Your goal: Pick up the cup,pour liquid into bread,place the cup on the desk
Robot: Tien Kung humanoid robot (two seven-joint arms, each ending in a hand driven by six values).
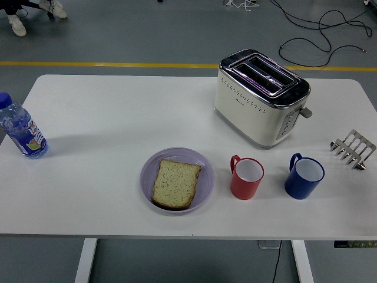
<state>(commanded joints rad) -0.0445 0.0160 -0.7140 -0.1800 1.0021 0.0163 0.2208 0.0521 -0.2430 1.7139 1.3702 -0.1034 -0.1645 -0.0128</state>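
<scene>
Bread slice (176, 183) on purple plate (148, 177), red cup (246, 178) beside; no robot hands visible.

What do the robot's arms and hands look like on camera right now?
Neither arm nor hand is in this head view, so nothing of their look can be told. The table shows, with the red cup, the blue cup and the bread.

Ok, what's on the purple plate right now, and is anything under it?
One slice of bread lies flat on the purple plate, slightly left of centre. The plate sits directly on the white table. Whatever is beneath the bread is covered, so that part cannot be seen.
</scene>
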